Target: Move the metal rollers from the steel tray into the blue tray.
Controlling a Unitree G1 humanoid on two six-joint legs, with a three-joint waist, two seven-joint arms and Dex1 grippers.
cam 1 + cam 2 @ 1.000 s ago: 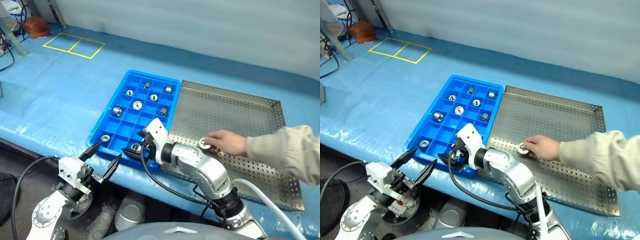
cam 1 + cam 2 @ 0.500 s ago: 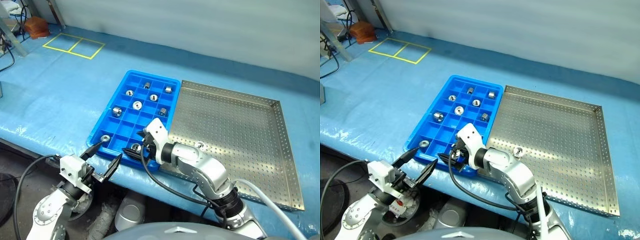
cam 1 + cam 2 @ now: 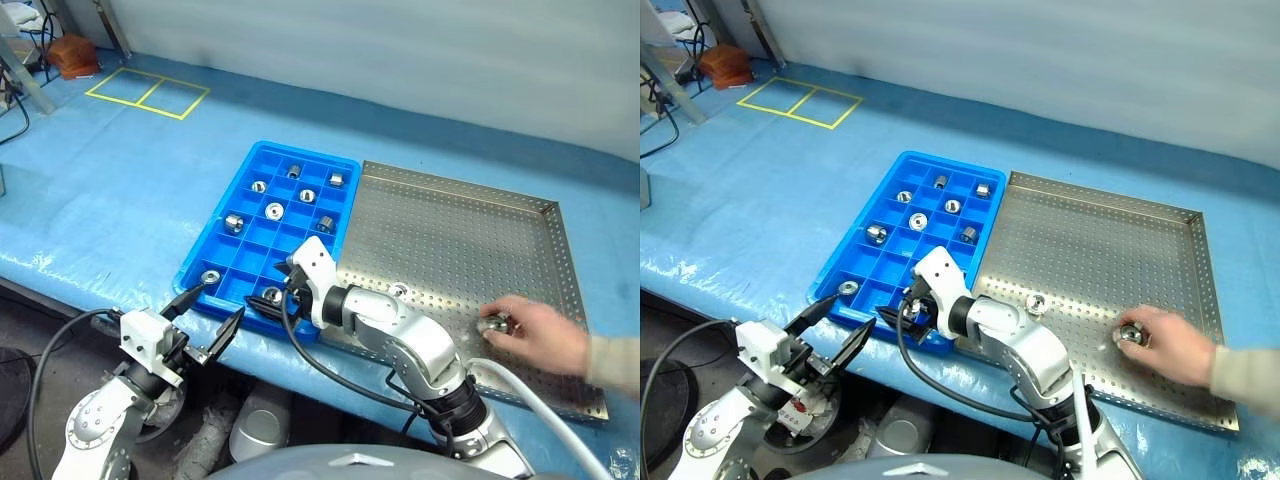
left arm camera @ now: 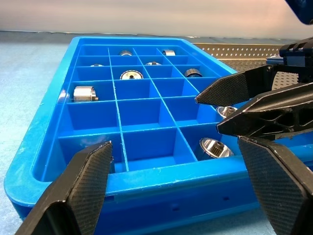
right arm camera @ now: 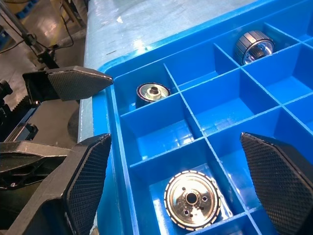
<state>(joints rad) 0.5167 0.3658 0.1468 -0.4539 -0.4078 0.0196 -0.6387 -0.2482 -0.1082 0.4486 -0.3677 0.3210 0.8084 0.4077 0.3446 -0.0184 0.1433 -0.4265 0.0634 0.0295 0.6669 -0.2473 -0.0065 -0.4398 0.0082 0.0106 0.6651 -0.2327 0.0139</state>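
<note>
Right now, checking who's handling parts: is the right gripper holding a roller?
No: the right gripper stands open and empty above a roller lying in a blue tray compartment.

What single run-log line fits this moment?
left gripper open, empty | right gripper open over blue tray | hand placing roller in steel tray

Shiny metal rollers lie in separate compartments of the blue tray; one roller lies on the steel tray.
</note>
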